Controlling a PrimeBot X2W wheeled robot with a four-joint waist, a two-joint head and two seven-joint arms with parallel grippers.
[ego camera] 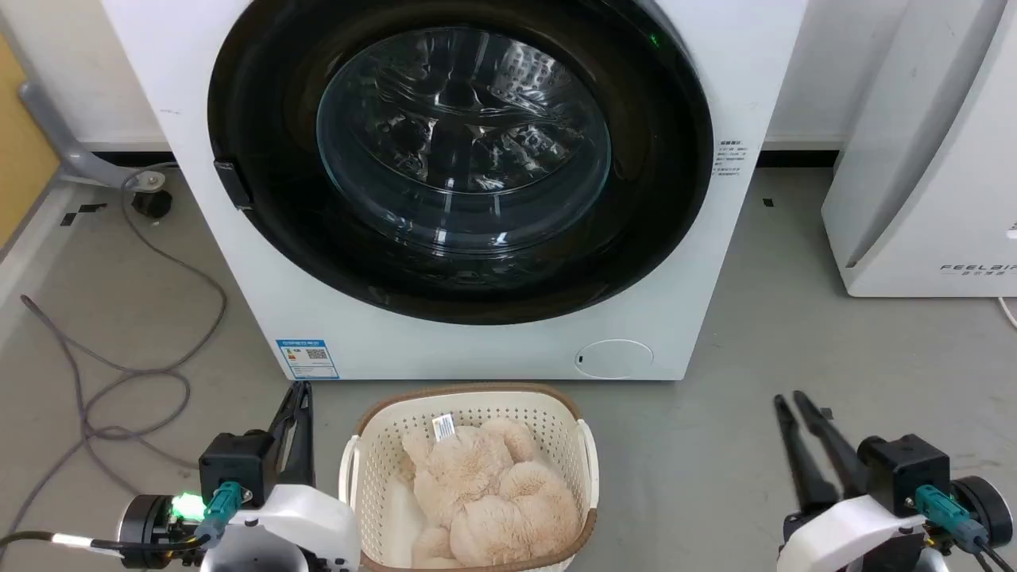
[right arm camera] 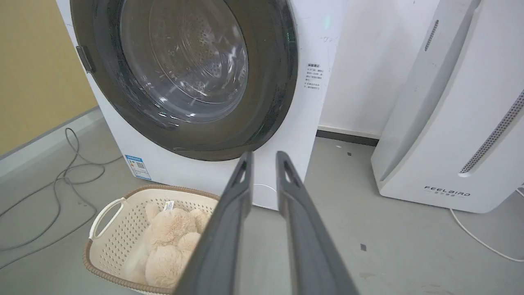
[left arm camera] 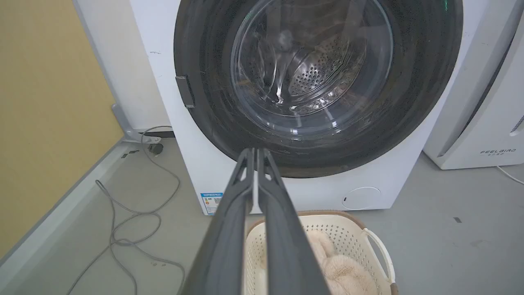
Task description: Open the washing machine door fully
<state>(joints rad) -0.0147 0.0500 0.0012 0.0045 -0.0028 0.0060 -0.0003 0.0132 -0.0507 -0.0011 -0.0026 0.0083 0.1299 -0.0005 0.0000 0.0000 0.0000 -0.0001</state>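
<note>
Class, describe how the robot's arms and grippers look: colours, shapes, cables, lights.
The left gripper and right gripper each have two long dark tapering fingers on a black boxy base, with a white rounded shell behind. A teal plug and cable sit at each wrist; the left wrist glows green.

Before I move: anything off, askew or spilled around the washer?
Nothing spilled or damaged. The washing machine door sits shut and flush. The only untidy bit is a loose grey cable sprawling in loops over the floor left of the washing machine. A basket with a plush toy stands close before it, below the door.
</note>
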